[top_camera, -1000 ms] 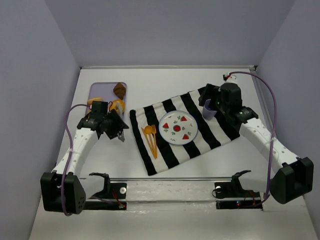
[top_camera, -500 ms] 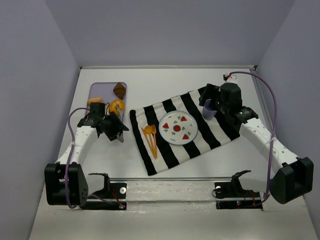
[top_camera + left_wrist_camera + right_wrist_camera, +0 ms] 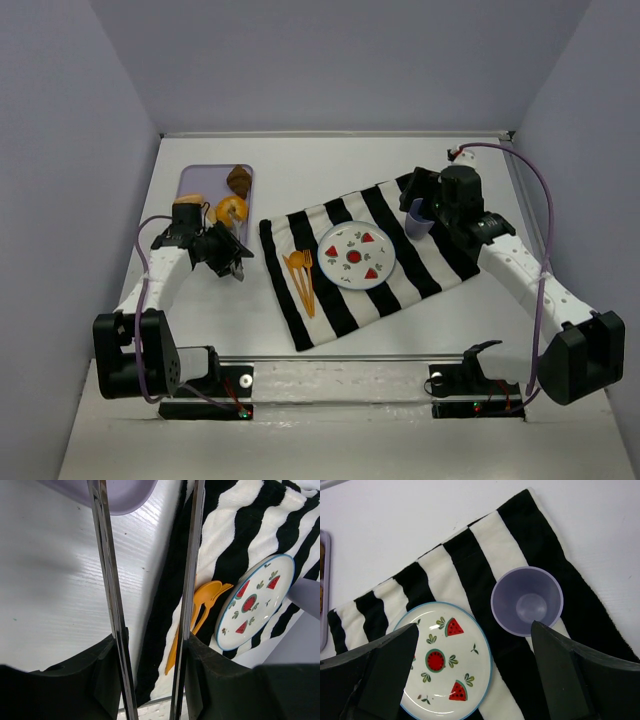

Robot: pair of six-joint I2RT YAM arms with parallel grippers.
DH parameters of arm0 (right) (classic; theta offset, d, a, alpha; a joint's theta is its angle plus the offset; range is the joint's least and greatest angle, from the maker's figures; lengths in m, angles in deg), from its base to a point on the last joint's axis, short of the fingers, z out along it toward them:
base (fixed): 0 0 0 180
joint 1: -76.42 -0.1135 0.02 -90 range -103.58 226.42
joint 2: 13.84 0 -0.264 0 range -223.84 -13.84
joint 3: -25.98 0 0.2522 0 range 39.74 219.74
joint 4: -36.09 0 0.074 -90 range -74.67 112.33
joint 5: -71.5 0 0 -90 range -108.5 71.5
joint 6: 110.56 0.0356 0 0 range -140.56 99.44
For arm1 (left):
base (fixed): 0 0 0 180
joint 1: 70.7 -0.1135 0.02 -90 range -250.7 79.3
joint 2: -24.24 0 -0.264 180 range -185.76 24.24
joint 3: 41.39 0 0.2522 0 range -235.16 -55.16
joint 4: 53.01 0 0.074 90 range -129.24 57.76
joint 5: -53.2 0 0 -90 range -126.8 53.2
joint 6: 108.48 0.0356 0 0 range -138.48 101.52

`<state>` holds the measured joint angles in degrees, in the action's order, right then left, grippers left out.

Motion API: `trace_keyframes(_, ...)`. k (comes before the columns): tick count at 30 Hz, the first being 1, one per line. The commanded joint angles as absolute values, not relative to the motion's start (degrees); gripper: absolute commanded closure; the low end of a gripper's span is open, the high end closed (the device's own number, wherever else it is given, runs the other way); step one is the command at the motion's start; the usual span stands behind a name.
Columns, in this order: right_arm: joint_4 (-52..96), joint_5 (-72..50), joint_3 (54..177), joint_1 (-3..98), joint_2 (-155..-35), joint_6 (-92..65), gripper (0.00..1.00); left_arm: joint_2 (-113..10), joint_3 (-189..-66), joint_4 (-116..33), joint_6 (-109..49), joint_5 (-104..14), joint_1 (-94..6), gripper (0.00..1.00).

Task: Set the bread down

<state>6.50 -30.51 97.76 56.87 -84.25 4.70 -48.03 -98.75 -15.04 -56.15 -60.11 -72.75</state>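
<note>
**Approach to the bread: left fingers holding metal tongs.**
My left fingers (image 3: 147, 500) stand half open with metal tongs between them. The small glossy golden-orange ring-shaped bread (image 3: 231, 210) lies just ahead of them on the flat lavender tray (image 3: 200, 180), outside my wrist view. I judge the grasp comes next: lower one tong arm on each side of the ring, keeping off the dark brown croissant-like lump (image 3: 238, 180) beyond it and the paler tan ring (image 3: 188, 201) to its left. Close softly and lift clear of the tray rim, then carry it rightward, probably to the round white watermelon-patterned plate (image 3: 255, 602) on the black-and-white striped cloth (image 3: 235, 525). My right fingers (image 3: 474, 626), open and empty, hang over the lavender cup (image 3: 527, 601).
</note>
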Motion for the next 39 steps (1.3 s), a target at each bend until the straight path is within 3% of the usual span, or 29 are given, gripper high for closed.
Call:
trace_keyframes(1, 8.6, -31.9, 98.0, 57.1, -84.8, 4.2, 0.0, -47.8, -99.5, -16.4, -55.2, -64.0, -74.5, 0.47)
trace_keyframes(23, 8.4, -32.4, 98.5, 57.1, -86.3, 4.4, 0.0, -47.5, -99.0, -23.5, -57.8, -69.7, -79.1, 0.42)
trace_keyframes(39, 8.4, -31.7, 99.1, 57.1, -87.7, 4.4, 0.0, -50.5, -98.2, -25.4, -58.2, -70.7, -81.2, 0.48)
